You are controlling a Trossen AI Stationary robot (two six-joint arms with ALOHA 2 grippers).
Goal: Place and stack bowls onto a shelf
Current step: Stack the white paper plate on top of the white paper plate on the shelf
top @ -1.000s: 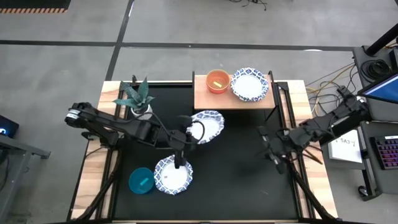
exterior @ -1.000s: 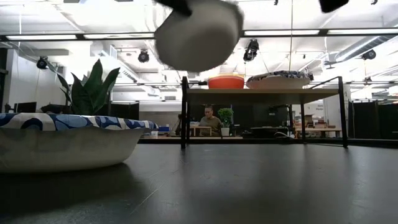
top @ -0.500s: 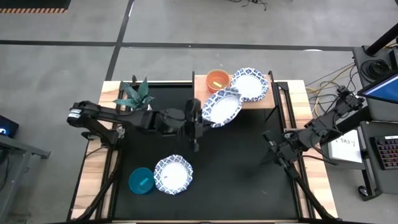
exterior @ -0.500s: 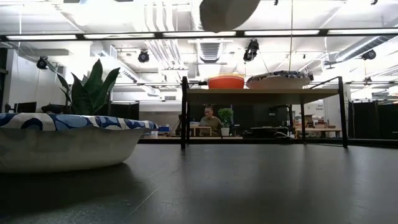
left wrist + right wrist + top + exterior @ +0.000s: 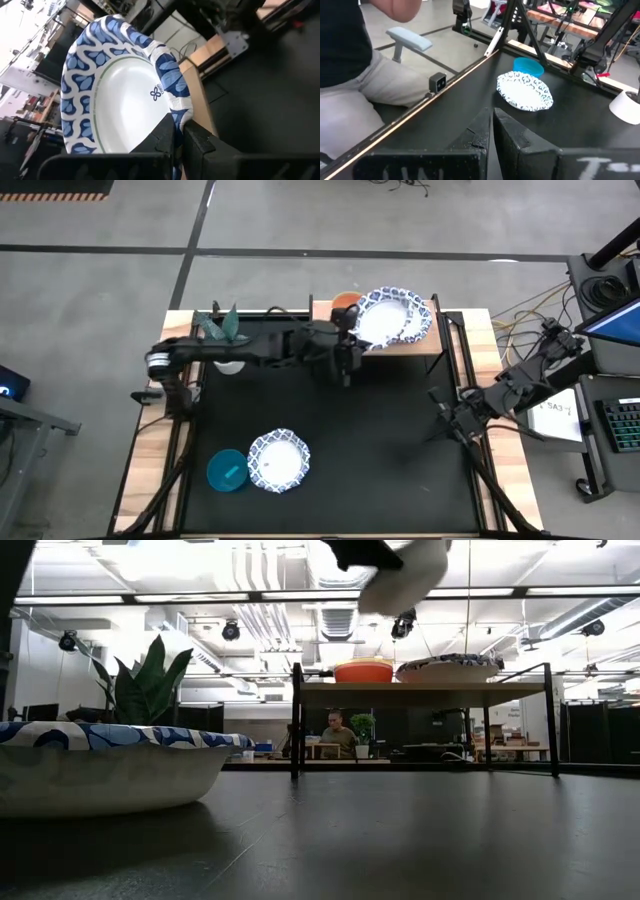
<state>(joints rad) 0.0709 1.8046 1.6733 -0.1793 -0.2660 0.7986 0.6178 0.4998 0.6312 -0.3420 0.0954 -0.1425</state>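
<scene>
My left gripper (image 5: 352, 346) is shut on a white bowl with a blue patterned rim (image 5: 380, 317), held high over the light-wood shelf (image 5: 400, 345). On the shelf stand a red bowl (image 5: 363, 671) and another blue-rimmed bowl (image 5: 420, 320), which the held bowl partly covers from above. One more blue-rimmed bowl (image 5: 278, 460) and a teal bowl (image 5: 228, 470) rest on the table near its near edge. My right gripper (image 5: 447, 420) is shut and empty, low over the table's right part. My left gripper pinches the bowl's scalloped rim (image 5: 175, 107) between its two fingers, one finger inside the bowl and one outside. The fingers come from the table's left. The bowl is lifted clear and tilted, high above the shelf in the low view (image 5: 405, 575).
A white pot with a green spiky plant (image 5: 220, 330) stands at the far left. The shelf's thin dark legs (image 5: 296, 725) stand on the black tabletop. A seated person (image 5: 350, 75) is beyond the table's edge in the right wrist view.
My left gripper has carried the blue-rimmed bowl up from the middle of the table toward the far edge and to the right. The bowl is now over the shelf and the bowl there, tilted in the hold.
</scene>
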